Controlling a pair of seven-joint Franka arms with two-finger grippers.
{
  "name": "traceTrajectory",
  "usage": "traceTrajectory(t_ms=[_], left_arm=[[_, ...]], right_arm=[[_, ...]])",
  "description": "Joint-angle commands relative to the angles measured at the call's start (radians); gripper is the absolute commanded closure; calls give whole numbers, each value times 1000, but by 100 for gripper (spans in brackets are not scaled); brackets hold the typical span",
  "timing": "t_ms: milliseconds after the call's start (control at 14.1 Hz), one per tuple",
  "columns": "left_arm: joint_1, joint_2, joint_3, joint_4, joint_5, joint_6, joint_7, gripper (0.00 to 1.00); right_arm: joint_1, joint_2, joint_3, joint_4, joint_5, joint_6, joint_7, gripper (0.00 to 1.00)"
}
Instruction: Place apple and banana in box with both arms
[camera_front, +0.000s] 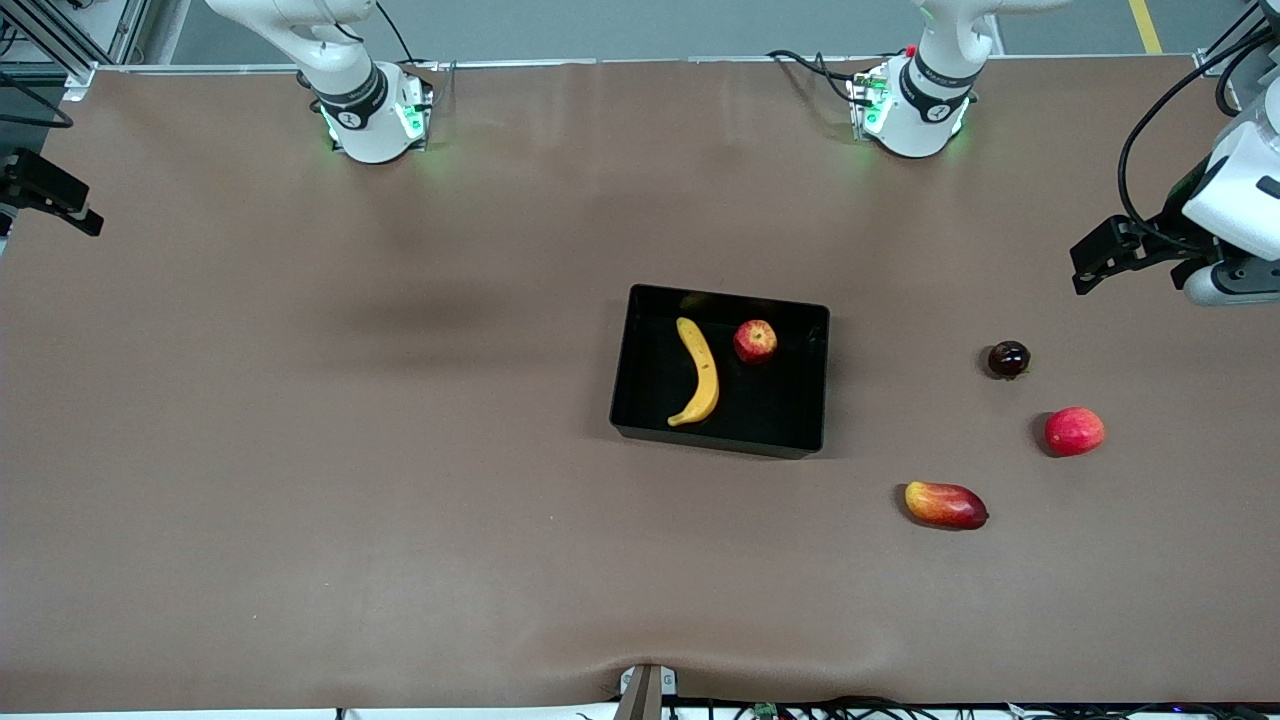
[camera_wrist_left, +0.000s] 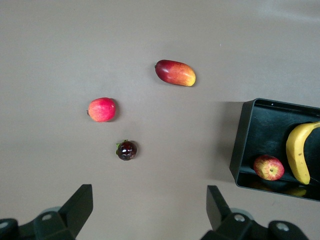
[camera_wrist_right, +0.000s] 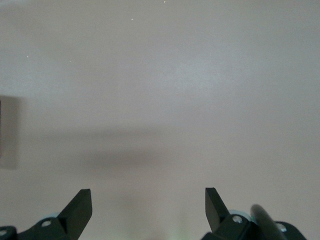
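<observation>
The box (camera_front: 720, 440) is looking like glossy black plastic, its floor mirroring the fruit inside. The banana (camera_front: 699, 372) is showing a smooth, waxy yellow skin, and the apple (camera_front: 755, 340) a smooth skin with a faint shine. The table (camera_front: 300, 450) is wearing a matt brown covering, soft-looking and slightly rippled near the front camera. Toward the left arm's end, the dark round fruit (camera_front: 1008, 359) is gleaming, while the red oval fruit (camera_front: 1074, 431) and the mango-like fruit (camera_front: 945, 504) are looking smooth. The left gripper (camera_wrist_left: 150, 210) and the right gripper (camera_wrist_right: 148, 207) are showing matt black plastic fingers.
</observation>
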Motion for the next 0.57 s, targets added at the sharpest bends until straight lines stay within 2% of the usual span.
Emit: traceTrajectory(t_ms=[0, 496], left_arm=[[1, -22, 3, -13, -20, 4, 4, 0], [1, -16, 3, 10, -21, 0, 1, 0]], right_arm=[[-15, 8, 7, 18, 15, -12, 3, 0], [-14, 8, 7, 18, 15, -13, 3, 0]])
